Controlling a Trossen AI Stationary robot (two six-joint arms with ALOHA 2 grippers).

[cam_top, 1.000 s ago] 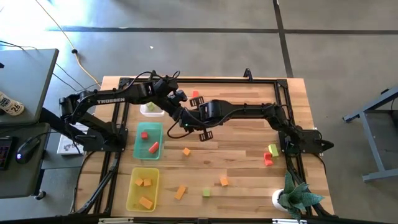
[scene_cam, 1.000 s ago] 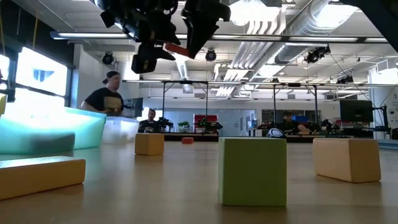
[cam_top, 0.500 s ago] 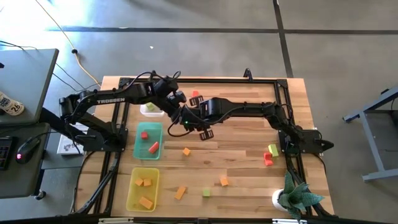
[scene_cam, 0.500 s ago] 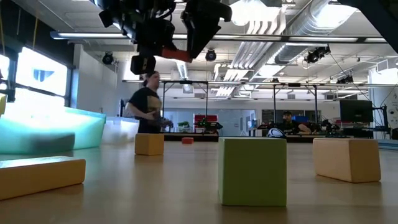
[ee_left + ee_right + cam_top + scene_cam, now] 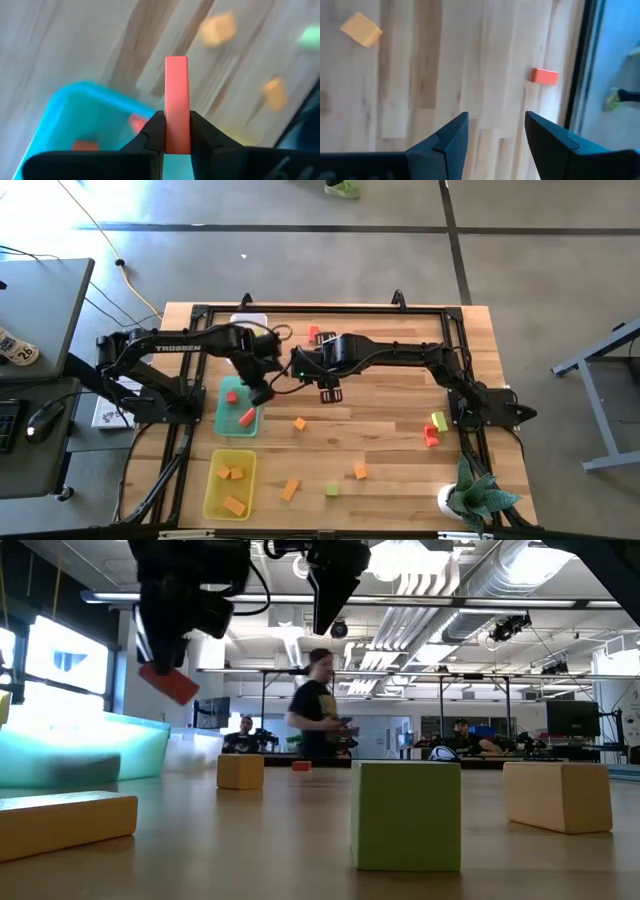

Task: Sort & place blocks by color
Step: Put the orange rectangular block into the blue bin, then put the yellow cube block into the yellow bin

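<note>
L gripper (image 5: 177, 131) clamps red bar (image 5: 176, 102) above green tray (image 5: 222, 416); R gripper (image 5: 496, 131) open, empty, at its 3 o'clock.

The surface (image 5: 380, 430) is light wood with a striped grain. One tray (image 5: 222, 420) is green with red blocks (image 5: 232, 397) inside, another tray (image 5: 212, 490) is yellow with orange blocks (image 5: 235, 505). The dark left claw (image 5: 177, 131) holds a red block (image 5: 176, 95).
</note>
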